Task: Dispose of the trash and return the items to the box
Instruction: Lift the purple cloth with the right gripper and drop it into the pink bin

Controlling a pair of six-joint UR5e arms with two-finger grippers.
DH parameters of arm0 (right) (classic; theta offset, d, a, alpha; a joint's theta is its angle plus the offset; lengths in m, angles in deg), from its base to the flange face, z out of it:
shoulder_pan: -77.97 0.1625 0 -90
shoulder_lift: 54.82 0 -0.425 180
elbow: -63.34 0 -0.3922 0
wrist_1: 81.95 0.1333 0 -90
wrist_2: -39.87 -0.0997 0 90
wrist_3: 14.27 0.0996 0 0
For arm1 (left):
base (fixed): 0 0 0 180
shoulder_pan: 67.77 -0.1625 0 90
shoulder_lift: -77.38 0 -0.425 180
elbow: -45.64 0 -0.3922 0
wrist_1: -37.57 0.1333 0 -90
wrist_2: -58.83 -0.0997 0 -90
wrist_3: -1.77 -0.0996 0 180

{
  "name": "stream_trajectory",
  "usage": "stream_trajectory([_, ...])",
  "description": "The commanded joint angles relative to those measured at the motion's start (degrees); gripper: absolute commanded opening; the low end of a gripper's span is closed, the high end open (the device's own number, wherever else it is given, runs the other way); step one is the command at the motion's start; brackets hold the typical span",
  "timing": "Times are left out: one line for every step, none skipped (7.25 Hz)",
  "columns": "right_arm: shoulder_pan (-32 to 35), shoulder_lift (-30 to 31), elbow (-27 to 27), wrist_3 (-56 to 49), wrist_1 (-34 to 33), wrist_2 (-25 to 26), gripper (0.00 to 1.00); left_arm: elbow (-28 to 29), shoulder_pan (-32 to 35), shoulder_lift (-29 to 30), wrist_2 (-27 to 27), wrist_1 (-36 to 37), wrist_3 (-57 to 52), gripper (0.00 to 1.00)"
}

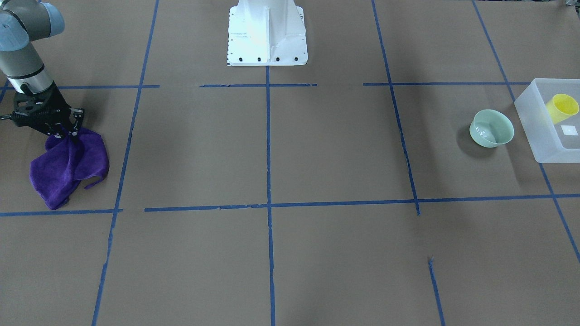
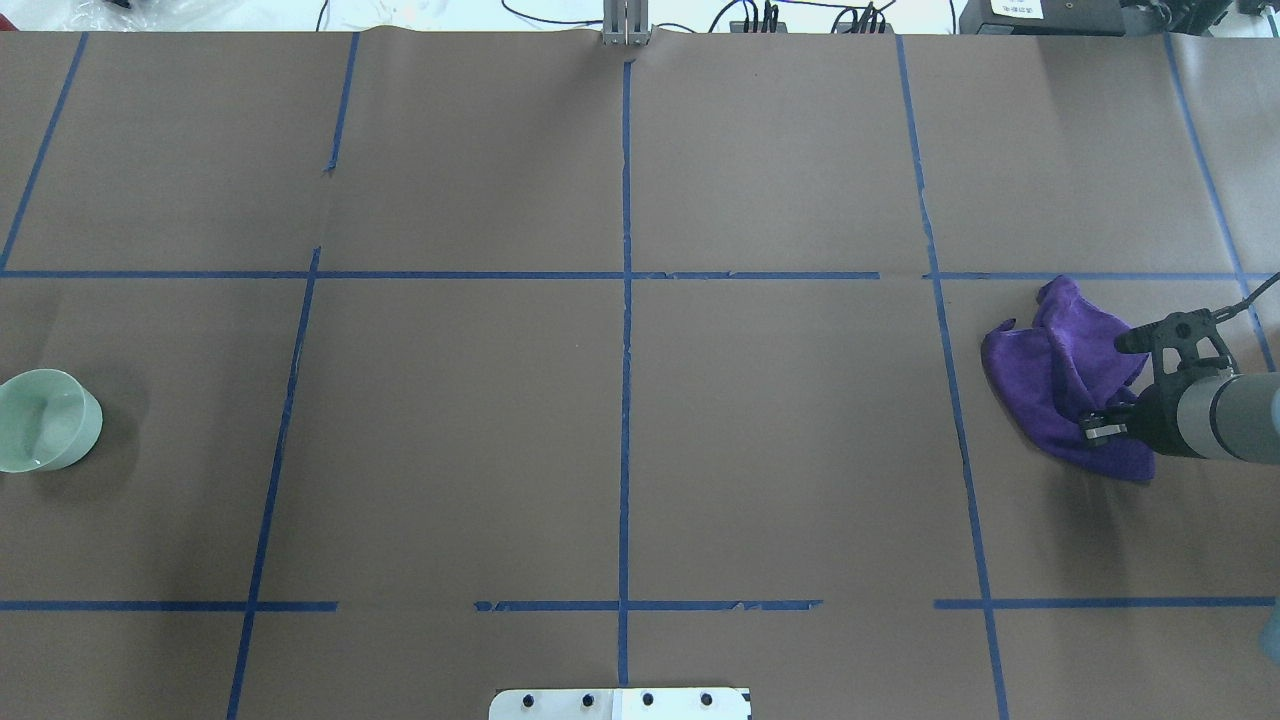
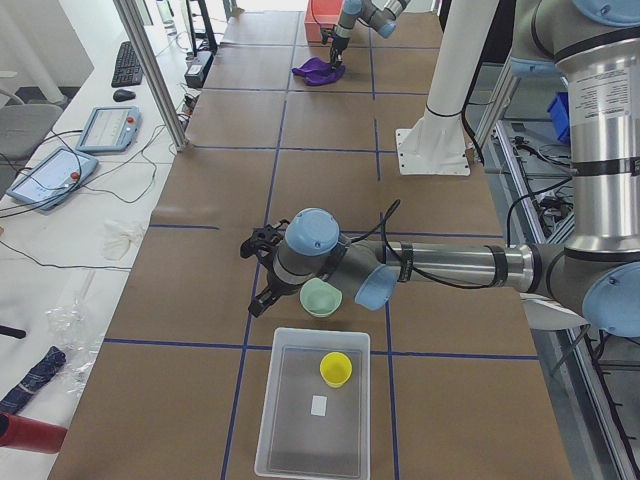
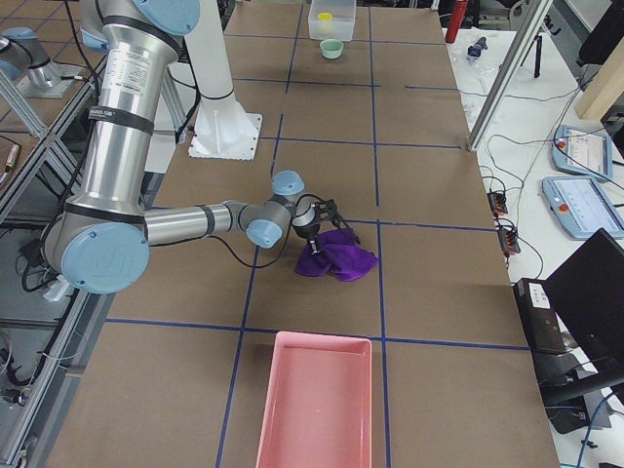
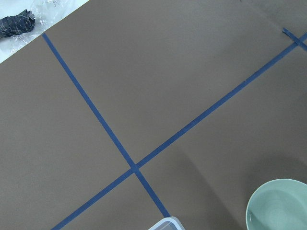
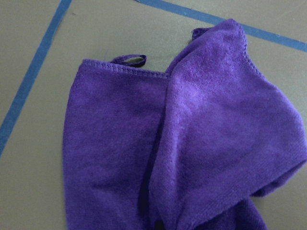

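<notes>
The yellow cup [image 1: 562, 107] sits inside the frosted box [image 1: 543, 145] at the table's left end; both also show in the exterior left view, cup [image 3: 335, 368] and box [image 3: 290, 430]. The mint-green bowl [image 1: 491, 128] stands upright on the table just beside the box, also seen from overhead [image 2: 45, 420] and in the left wrist view [image 5: 280, 206]. My left gripper [image 3: 258, 275] hovers near the bowl; it is open. My right gripper [image 1: 68, 130] is closing on a bunched fold of the purple cloth [image 1: 68, 167] at the table's right end.
A pink tray [image 4: 317, 400] lies on the table beyond the purple cloth [image 4: 336, 258] at the right end. The white robot base [image 1: 267, 34] stands at the middle of the near edge. Blue tape lines cross the brown table cover.
</notes>
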Motion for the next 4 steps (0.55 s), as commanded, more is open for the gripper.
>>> stream_trajectory([5.1, 0.1, 0.2, -8.9, -0.4, -1.4, 0.00, 0.0, 0.0, 0.0, 0.0, 0.0, 0.0, 1.00])
stream_trajectory([10.7, 0.2, 0.6, -14.9, -1.6, -5.5, 0.00, 0.0, 0.0, 0.1, 0.0, 0.1, 0.0, 1.00])
stream_trajectory([20.4, 0.2, 1.0, -24.8, -4.9, -12.8, 0.00, 0.0, 0.0, 0.1, 0.0, 0.1, 0.0, 1.00])
stream_trajectory([29.5, 0.3, 1.0, -35.7, -8.7, -18.6, 0.00, 0.0, 0.0, 0.2, 0.0, 0.1, 0.0, 1.00])
